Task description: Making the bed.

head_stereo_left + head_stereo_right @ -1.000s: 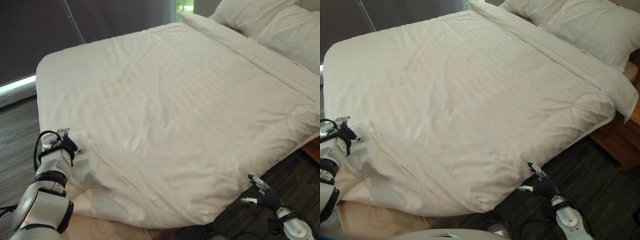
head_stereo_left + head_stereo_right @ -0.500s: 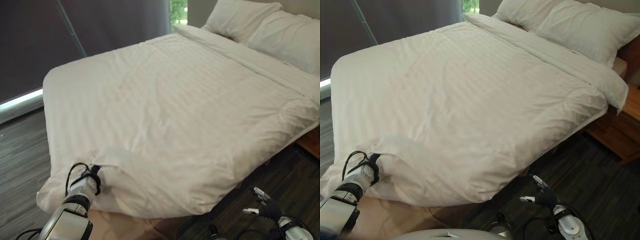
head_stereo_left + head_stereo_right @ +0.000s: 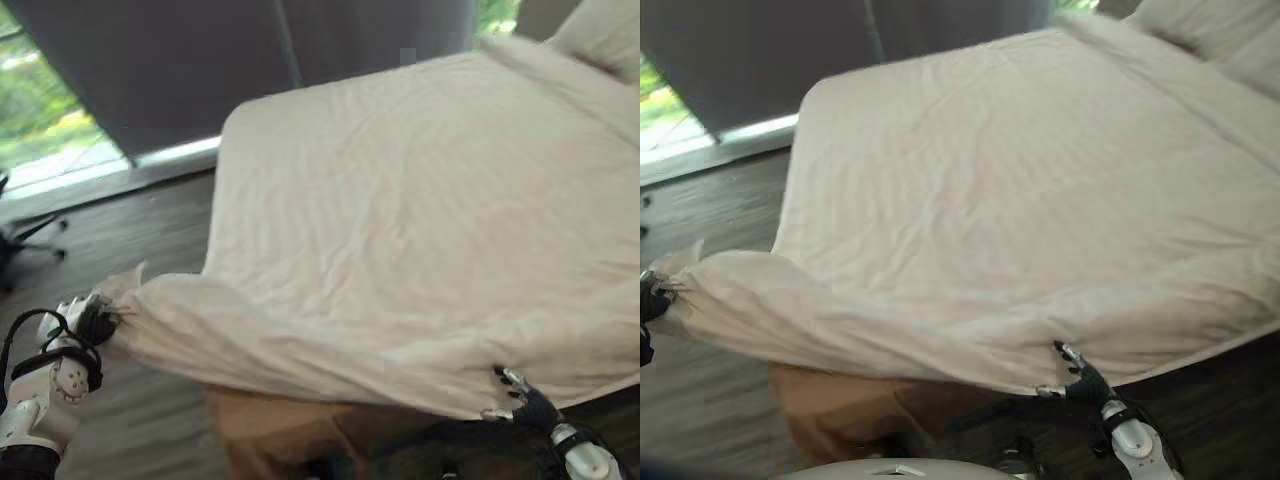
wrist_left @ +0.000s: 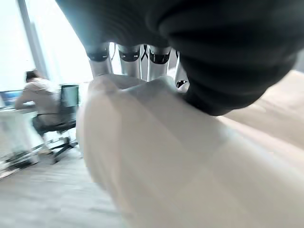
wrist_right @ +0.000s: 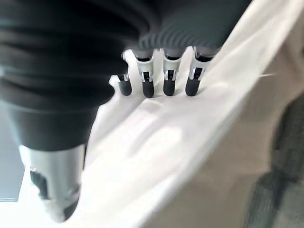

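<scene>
Duvet corner drawn out off the bed's foot

At eight o'clock the left hand [image 3: 85, 322] clenches the white duvet's [image 3: 420, 210] bunched corner. Spread over the bed toward one o'clock, the duvet looks soft, light and limp, best taken by corners or hem. At five o'clock the right hand [image 3: 522, 398] hangs unclenched over its edge.

Silver dark-tipped robot hand [image 5: 156, 78], dark ribbed wrist cover.

Right hand [image 5: 156, 80] hangs with fingers straight, dark tips just above the white duvet [image 5: 156, 142]; thumb at seven o'clock.
</scene>
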